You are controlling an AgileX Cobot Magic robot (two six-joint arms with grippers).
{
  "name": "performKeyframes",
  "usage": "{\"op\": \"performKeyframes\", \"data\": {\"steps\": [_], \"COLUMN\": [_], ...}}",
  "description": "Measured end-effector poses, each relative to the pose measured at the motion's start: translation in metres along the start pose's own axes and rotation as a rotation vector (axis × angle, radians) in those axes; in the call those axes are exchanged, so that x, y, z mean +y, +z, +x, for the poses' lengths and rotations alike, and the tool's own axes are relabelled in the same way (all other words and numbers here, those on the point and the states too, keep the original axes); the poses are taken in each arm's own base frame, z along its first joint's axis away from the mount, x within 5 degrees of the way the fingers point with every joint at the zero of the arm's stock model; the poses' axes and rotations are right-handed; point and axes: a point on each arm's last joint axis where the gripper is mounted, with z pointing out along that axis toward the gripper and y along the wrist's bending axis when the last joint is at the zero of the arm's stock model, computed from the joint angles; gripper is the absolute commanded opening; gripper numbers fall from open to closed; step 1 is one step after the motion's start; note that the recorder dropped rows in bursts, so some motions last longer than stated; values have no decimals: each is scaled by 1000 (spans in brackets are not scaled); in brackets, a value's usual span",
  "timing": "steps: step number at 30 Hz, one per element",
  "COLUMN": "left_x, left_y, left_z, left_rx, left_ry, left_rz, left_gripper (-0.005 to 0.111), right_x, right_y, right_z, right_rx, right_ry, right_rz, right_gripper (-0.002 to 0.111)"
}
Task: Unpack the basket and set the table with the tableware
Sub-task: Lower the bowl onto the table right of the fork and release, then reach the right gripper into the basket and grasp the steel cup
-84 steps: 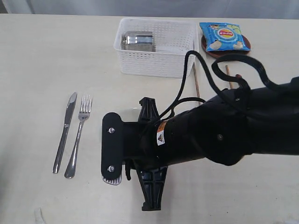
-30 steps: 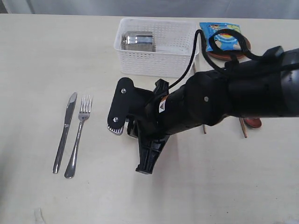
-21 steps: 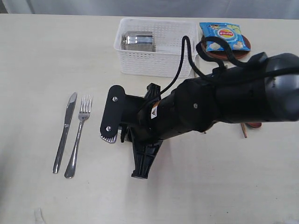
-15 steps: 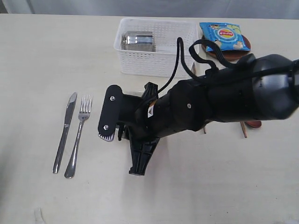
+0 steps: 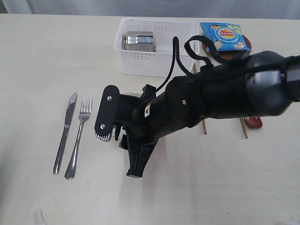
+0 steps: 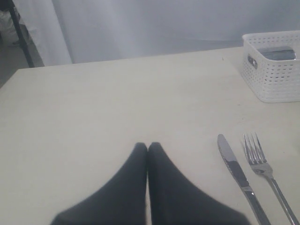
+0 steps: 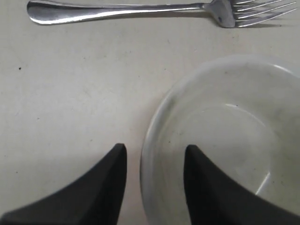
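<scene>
In the right wrist view, my right gripper (image 7: 154, 157) is open with its jaws on either side of the rim of the white round bowl (image 7: 225, 140), one inside and one outside. The bowl rests on the table (image 7: 70, 93) beside the fork (image 7: 140, 10). The right arm (image 5: 211, 103) hides the bowl from the exterior view. Knife (image 5: 64, 132) and fork (image 5: 79, 136) lie side by side at the left. The steel cup (image 5: 138, 41) lies in the white basket (image 5: 159, 63). My left gripper (image 6: 148, 146) is shut and empty above bare table.
A blue chip bag (image 5: 225, 36) lies on the small brown plate (image 5: 247, 45) right of the basket. The wooden spoon (image 5: 254, 123) and two chopsticks (image 5: 204, 126) show partly past the right arm. The left wrist view shows the knife (image 6: 236, 171), fork (image 6: 262, 164) and basket (image 6: 276, 75).
Over the last second the right arm has slid left and slightly toward the near edge, closer to the fork. Knife, fork, basket and cup have not moved.
</scene>
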Motion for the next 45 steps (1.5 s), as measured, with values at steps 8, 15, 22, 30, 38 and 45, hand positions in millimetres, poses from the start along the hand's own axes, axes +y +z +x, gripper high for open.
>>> {"op": "performKeyframes", "data": {"steps": [8, 15, 22, 30, 38, 45], "left_x": [0, 0, 0, 0, 0, 0], "left_y": [0, 0, 0, 0, 0, 0], "left_z": [0, 0, 0, 0, 0, 0], "left_rx": [0, 0, 0, 0, 0, 0], "left_ry": [0, 0, 0, 0, 0, 0], "left_rz": [0, 0, 0, 0, 0, 0], "left_gripper": [0, 0, 0, 0, 0, 0], "right_x": [-6, -41, -152, -247, -292, -303], "right_y": [-49, -100, -145, -129, -58, 4], "right_z": [-19, -17, 15, 40, 59, 77], "right_rx": [-133, -258, -353, -372, -337, -282], "right_ry": [25, 197, 782, 1137, 1271, 1347], "right_rz": [75, 223, 377, 139, -63, -211], "right_gripper": [39, 36, 35, 35, 35, 35]}}
